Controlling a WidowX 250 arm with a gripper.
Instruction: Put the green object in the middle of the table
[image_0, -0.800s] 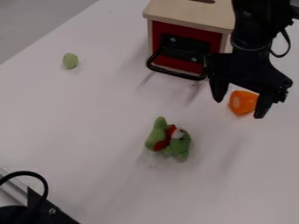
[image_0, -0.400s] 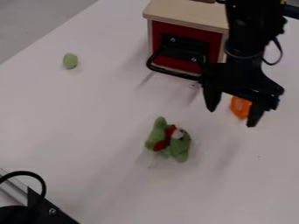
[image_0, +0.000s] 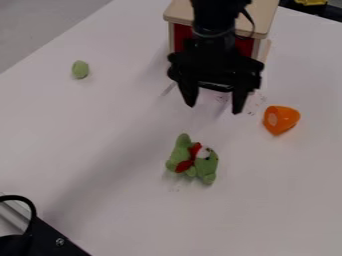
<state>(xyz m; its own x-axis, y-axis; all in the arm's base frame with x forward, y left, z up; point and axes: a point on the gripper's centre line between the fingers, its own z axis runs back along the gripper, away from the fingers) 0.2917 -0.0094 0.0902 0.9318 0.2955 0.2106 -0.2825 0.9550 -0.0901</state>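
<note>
"What is the biggest thing before you?"

"A smooth, pale, matte worktop (image_0: 100, 145), with a straight edge slanting across the view's upper left."

"And on it?"

"Near the top, a boxy toy (image_0: 266, 14) with a flat, pale wooden lid and a red front, partly hidden behind my black arm (image_0: 212, 15)."

"How is your gripper?"

"My gripper (image_0: 214, 107) is released: its two dark, tapered fingers point down, spread apart, in front of the box."

"What lies below it?"

"A fuzzy green plush toy (image_0: 208, 167), lumpy and soft-looking, with red and white patches. It rests near the middle of the worktop."

"Anything to the right?"

"An orange object (image_0: 286, 118), smooth and rounded, narrowing towards its lower end, with a small pale oval patch on one side."

"And the smallest?"

"A light green oval (image_0: 80, 69), plump like an egg, at the upper left, well apart from the plush toy. Both green things sit on the worktop."
</note>
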